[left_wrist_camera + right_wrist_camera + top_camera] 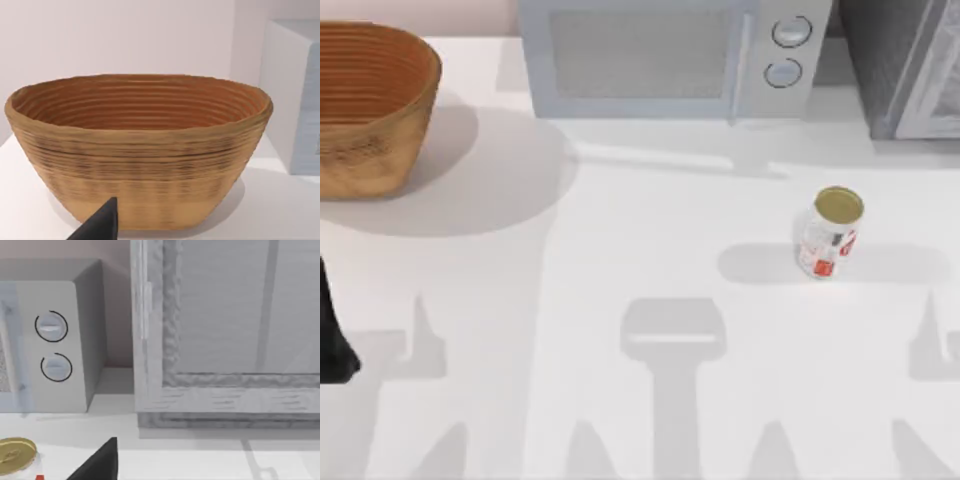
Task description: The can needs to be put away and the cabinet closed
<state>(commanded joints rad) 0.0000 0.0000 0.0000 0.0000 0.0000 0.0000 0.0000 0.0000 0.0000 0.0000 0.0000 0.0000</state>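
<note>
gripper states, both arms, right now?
Left gripper: cannot be told; it holds nothing and faces the basket.
Right gripper: cannot be told; it holds nothing, and the can stands free on the table.

Wicker basket far left, microwave at table's back.

A white table fills the scene, crossed by soft grey shadows. At its far edge stand a woven basket on the left, a pale grey microwave in the middle and a grey cabinet at the right. A plain pale wall rises behind.
</note>
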